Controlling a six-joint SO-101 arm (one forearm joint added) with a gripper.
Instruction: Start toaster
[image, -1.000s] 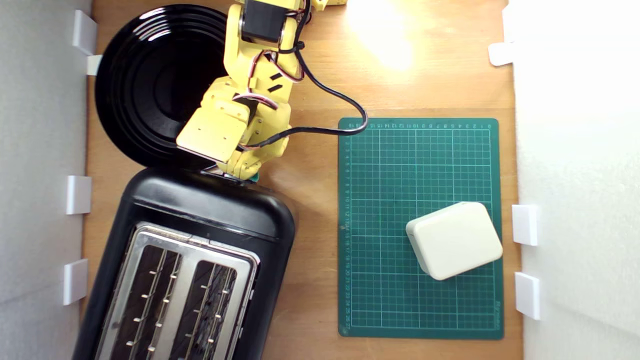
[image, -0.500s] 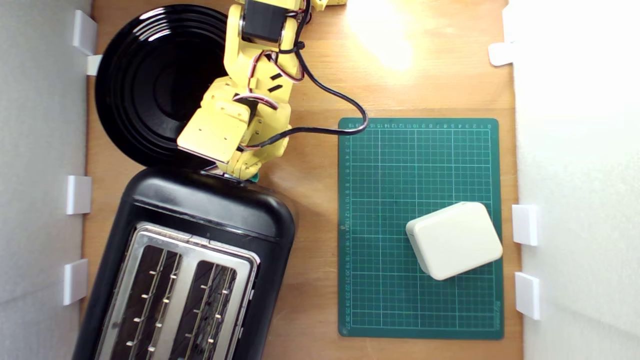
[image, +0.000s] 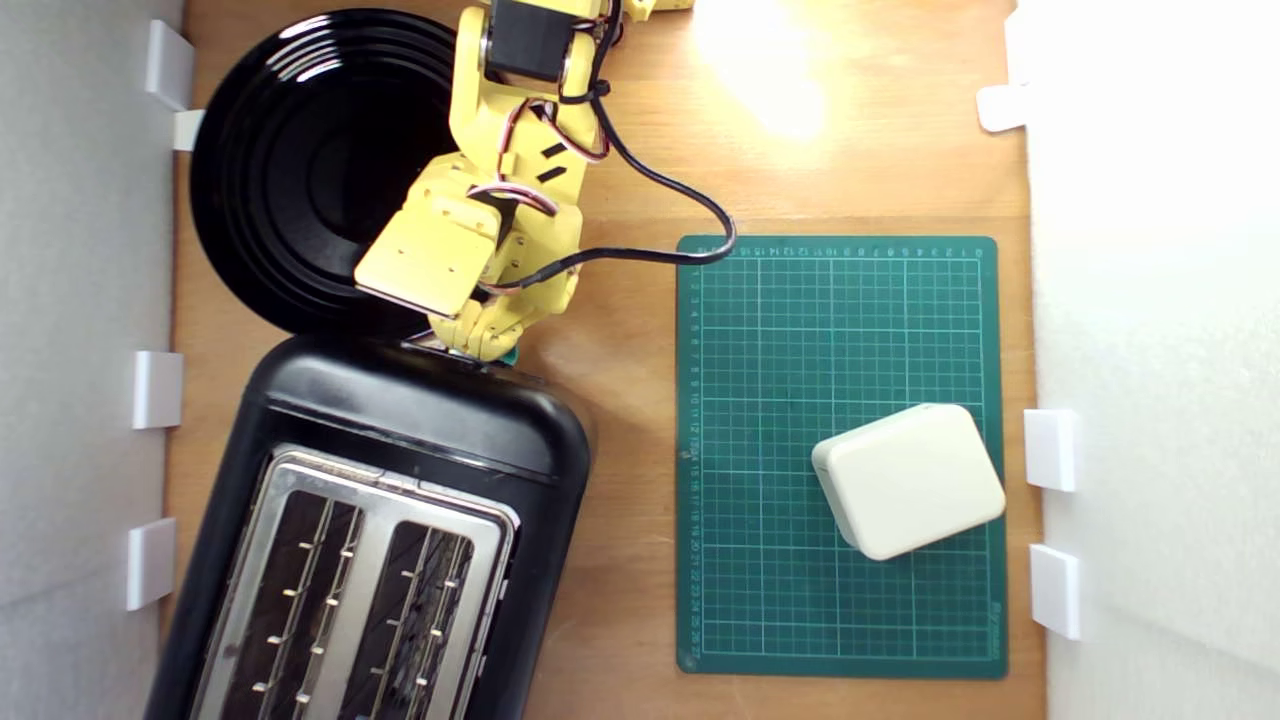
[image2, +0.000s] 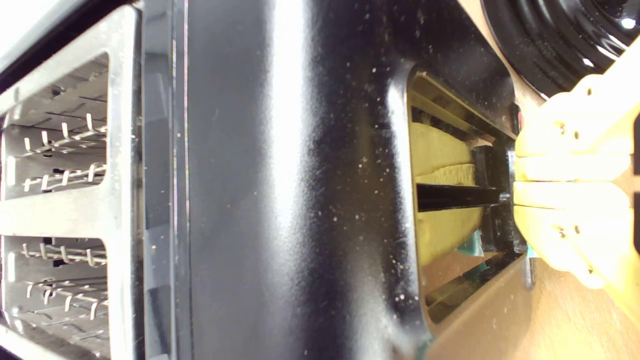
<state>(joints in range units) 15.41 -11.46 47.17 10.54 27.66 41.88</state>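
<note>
The toaster (image: 400, 420) is glossy black with a silver top and two wire-guarded slots, and lies at the exterior view's lower left. My yellow gripper (image: 488, 348) points down at its far end wall, fingertips against the edge. A sliver of the teal-green lever knob (image: 511, 356) shows beside the fingertips. In the wrist view the toaster (image2: 300, 175) fills the frame. My gripper (image2: 516, 186) has its two fingers pressed together, shut, resting on the black lever (image2: 492, 200) in the recessed end panel. A bit of teal (image2: 472, 245) shows beside the lever.
A round black plate (image: 300, 170) lies just behind the toaster, under the arm. A green cutting mat (image: 840, 330) with a cream box (image: 908, 480) sits at the exterior view's right. White walls with tabs (image: 158, 388) border both sides. The arm's black cable (image: 690, 215) loops over the mat's corner.
The wrist has shifted very slightly away from the toaster and the cable has moved with it. The fingertips stay at the toaster's end. Nothing else has moved.
</note>
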